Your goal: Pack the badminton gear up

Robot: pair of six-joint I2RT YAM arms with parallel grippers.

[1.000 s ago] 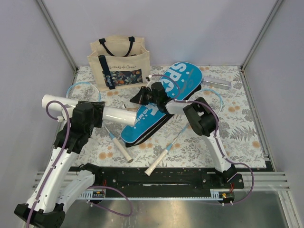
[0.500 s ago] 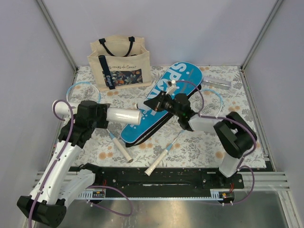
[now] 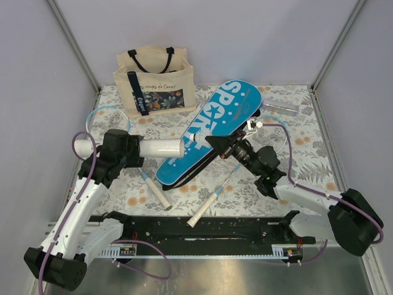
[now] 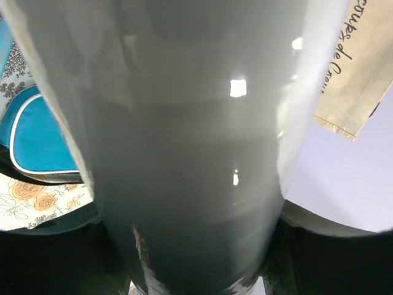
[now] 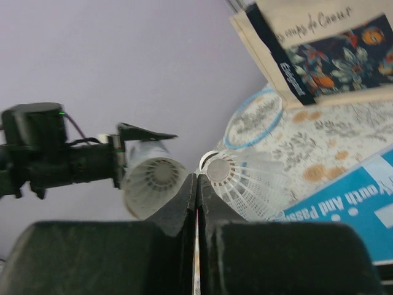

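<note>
Right wrist: right gripper (image 5: 197,179) pinches white feathered shuttlecock (image 5: 245,181); left gripper (image 3: 135,149) clamps glossy white tube (image 4: 190,123)

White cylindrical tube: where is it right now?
Top view, left of centre: the white cylindrical tube lies level in the left gripper, its open end facing the right gripper over the blue racket-shaped case.

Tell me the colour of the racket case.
The racket case is blue with white lettering, clearest in the top external view.
</note>
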